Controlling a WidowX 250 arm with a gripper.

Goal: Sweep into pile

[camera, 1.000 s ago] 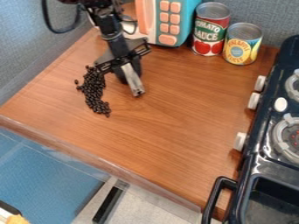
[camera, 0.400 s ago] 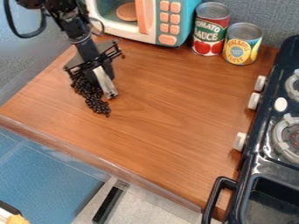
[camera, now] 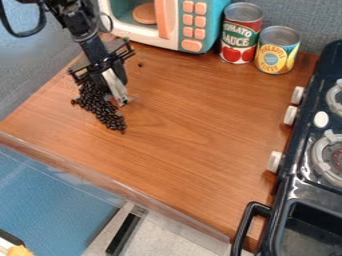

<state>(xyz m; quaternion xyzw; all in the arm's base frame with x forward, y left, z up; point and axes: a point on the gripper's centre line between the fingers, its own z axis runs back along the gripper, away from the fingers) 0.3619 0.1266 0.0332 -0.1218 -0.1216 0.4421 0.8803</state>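
A black robotic hand (camera: 115,96) hangs over the left side of a brown wood-grain tabletop (camera: 194,120), touching or just above the upper end of a cluster of small, dark, glossy beans (camera: 101,109). Whether the hand is spread or pressed together cannot be told from this angle; nor is it clear whether the pale grey, bar-shaped piece (camera: 115,86) at its lower end belongs to it or is a tool in its grip.

The sweep appears partly done. Most of the visible beans lie together in one dense patch, many touching, but the patch is drawn out, running from beneath the hand toward the tabletop's front edge and narrowing to a thin tail. A few beans fringe its left side, and a single dark bean (camera: 140,64) sits apart, up and to the right, on the side toward the teal-and-white toy microwave (camera: 194,25).

What remains, by the look of it, is to push the tail and fringe inward, bring in the straggler and round the strip into a compact heap. Beans behind the hand are hidden, leaving the spread at that end uncertain.
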